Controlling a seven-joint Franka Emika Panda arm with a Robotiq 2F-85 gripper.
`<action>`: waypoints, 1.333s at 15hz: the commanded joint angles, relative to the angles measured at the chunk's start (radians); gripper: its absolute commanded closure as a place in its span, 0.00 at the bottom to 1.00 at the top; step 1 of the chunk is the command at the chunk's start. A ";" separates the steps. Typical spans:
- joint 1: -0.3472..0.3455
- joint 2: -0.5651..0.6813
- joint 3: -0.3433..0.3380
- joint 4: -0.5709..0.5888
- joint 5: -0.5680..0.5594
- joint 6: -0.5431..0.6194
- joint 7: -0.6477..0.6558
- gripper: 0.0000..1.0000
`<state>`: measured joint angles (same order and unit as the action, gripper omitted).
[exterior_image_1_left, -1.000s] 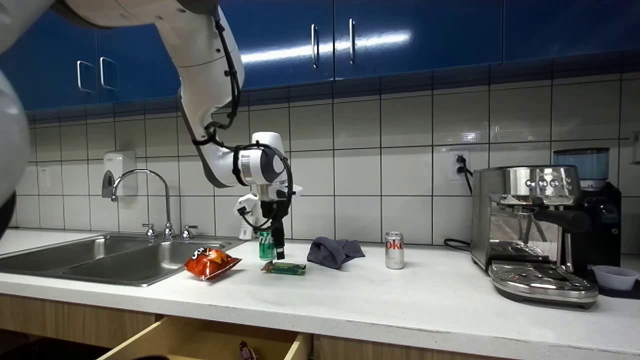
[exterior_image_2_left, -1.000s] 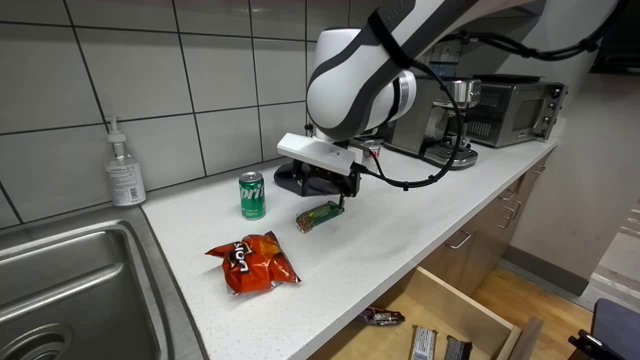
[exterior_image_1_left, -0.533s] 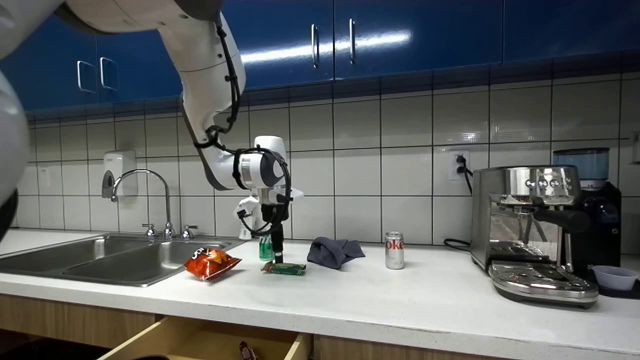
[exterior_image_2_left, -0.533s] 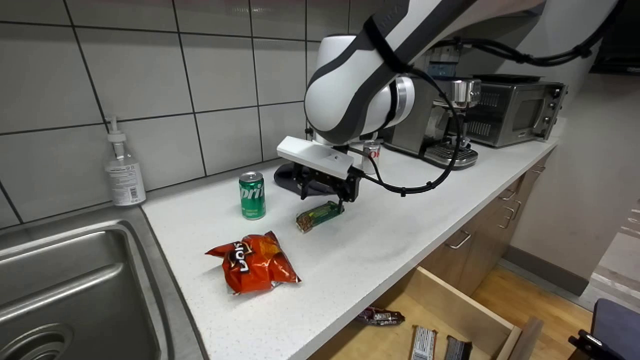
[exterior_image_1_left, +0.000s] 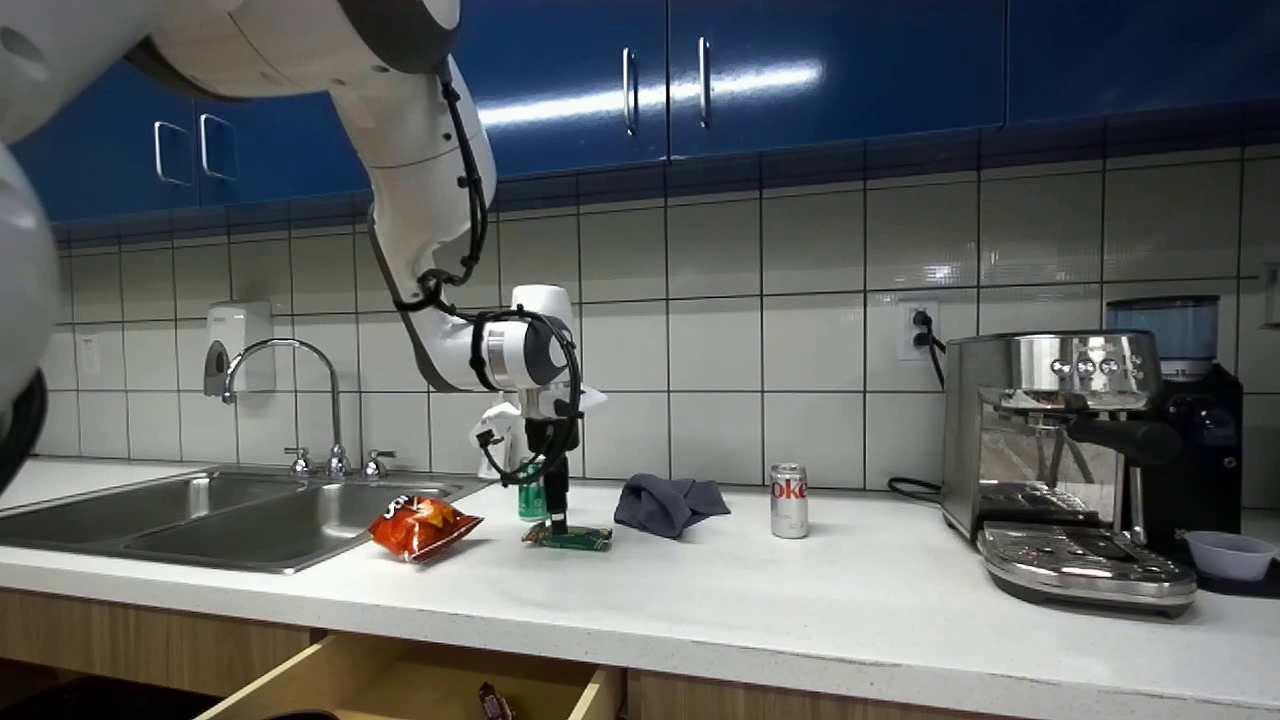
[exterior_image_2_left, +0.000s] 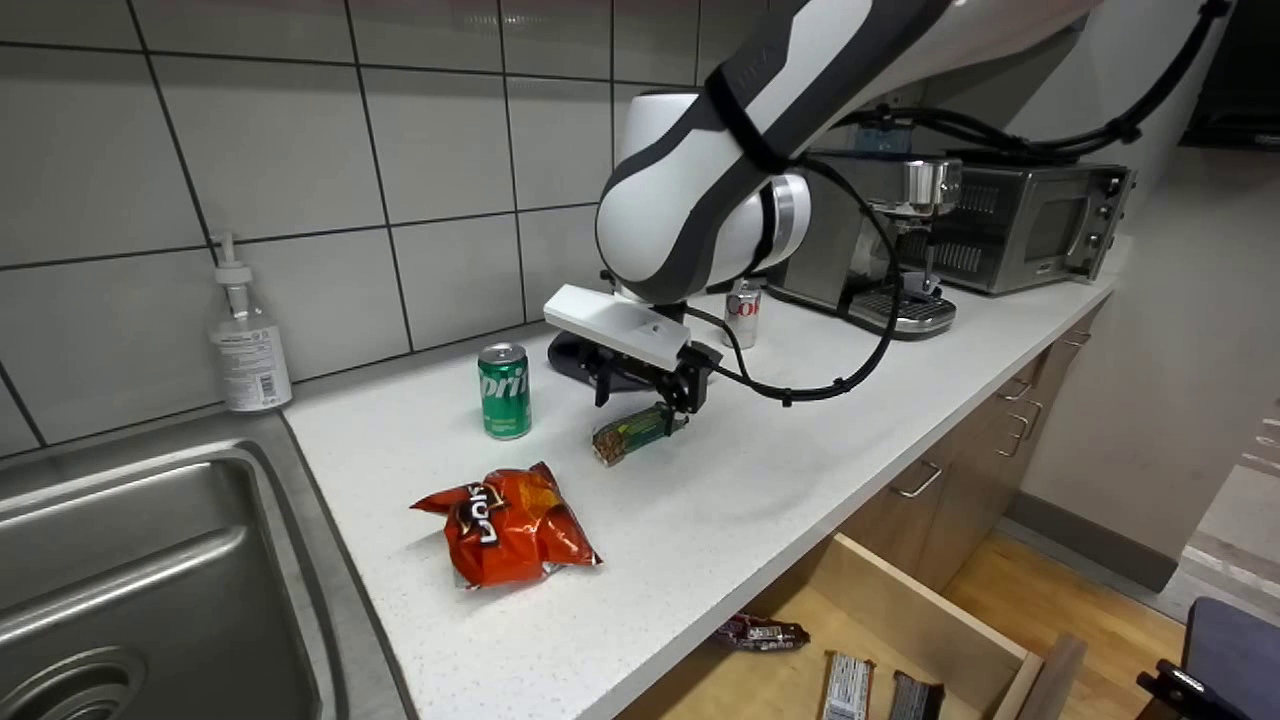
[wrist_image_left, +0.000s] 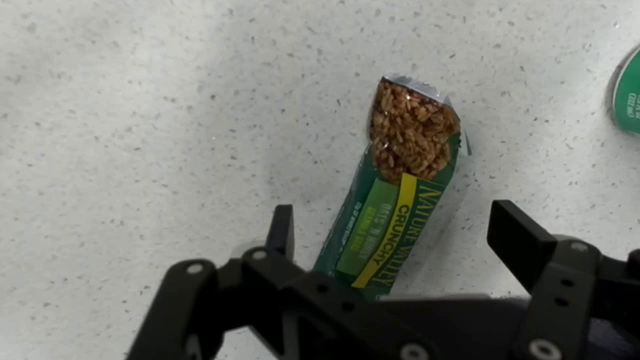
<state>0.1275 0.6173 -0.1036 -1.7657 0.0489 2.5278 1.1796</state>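
Observation:
My gripper (wrist_image_left: 392, 215) is open, its fingers wide apart on either side of a green Nature Valley bar (wrist_image_left: 382, 220) in the wrist view. Bare countertop shows between the bar and the right-hand finger (wrist_image_left: 520, 240); the bar's near end is hidden under the gripper body. The bar (exterior_image_2_left: 622, 440) lies flat on the white counter in both exterior views, one finger low over its far end. Beside it stands a green Sprite can (exterior_image_2_left: 505, 395), and nearer the sink lies a red Doritos bag (exterior_image_2_left: 520, 530). A dark grey cloth (exterior_image_1_left: 665, 505) rests just beyond the bar.
A Diet Coke can (exterior_image_1_left: 789, 505) stands farther along the counter, before a steel coffee machine (exterior_image_1_left: 1050, 365). The sink (exterior_image_2_left: 340, 610) borders the bag's side. Below the counter edge, a wooden drawer (exterior_image_2_left: 900, 610) is pulled out with wrapped bars (exterior_image_2_left: 847, 685) inside. A soap bottle (exterior_image_2_left: 250, 360) stands behind the sink.
The arm has come down, bringing the gripper lower over the bar. Its jaws have stayed open, and the bar and other objects have not moved.

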 joint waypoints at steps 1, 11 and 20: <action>0.003 0.042 -0.007 0.066 0.022 -0.031 0.027 0.00; -0.001 0.098 -0.007 0.127 0.031 -0.039 0.037 0.00; -0.008 0.128 -0.004 0.168 0.044 -0.059 0.035 0.66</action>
<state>0.1258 0.7236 -0.1105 -1.6478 0.0695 2.5089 1.2060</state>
